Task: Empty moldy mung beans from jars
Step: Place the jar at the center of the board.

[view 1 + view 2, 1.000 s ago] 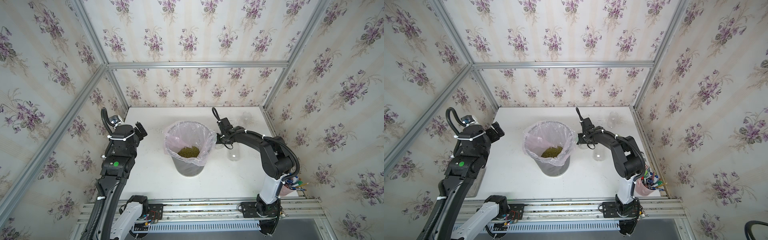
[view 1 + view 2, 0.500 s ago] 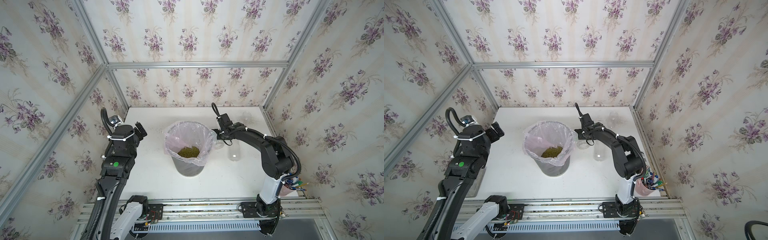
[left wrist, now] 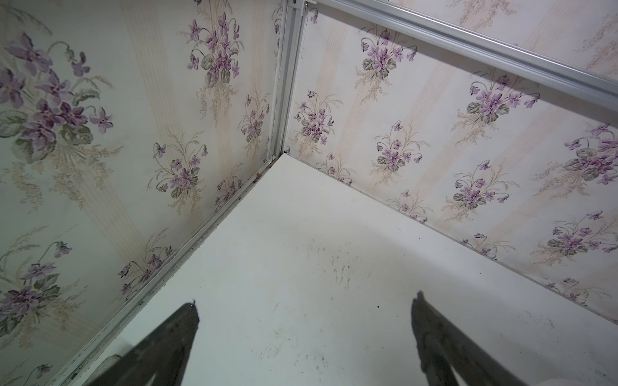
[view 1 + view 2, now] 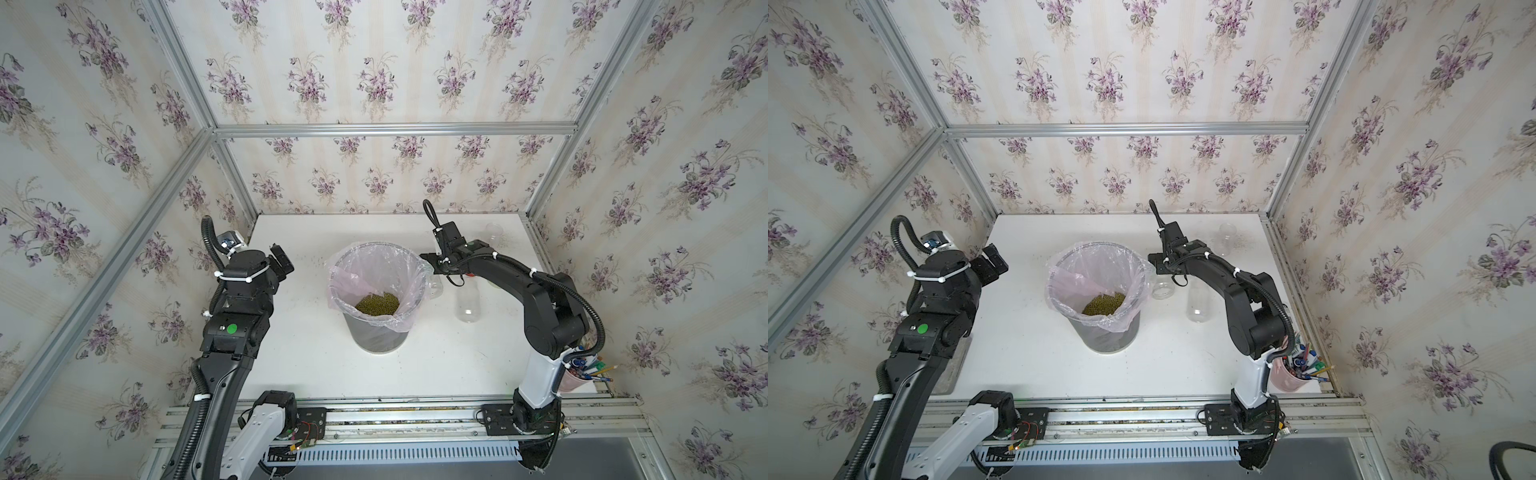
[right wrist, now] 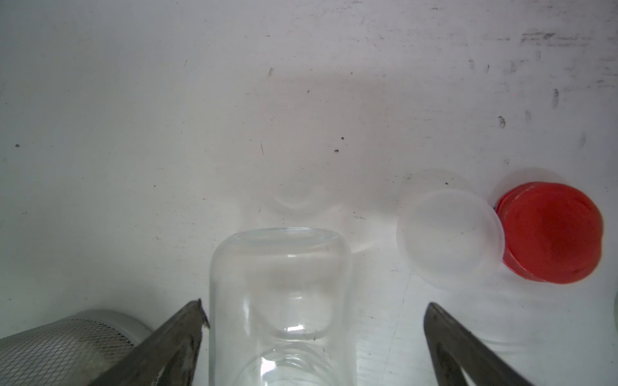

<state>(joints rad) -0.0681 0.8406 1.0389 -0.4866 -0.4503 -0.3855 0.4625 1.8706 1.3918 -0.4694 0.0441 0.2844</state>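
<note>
Beans [image 4: 377, 303] heaped in the lined bin [image 4: 376, 338], and beside it the right gripper [image 5: 316, 304] is spread wide around a clear jar [image 5: 281, 267], gripping nothing, the jar's near end cut off, while the left gripper [image 3: 306, 298] hangs just as wide and empty-handed over the far corner of the table [image 3: 334, 234].

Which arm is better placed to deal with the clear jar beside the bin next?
Right: the right gripper stands open astride the jar; the left gripper faces a corner across the bin.
</note>
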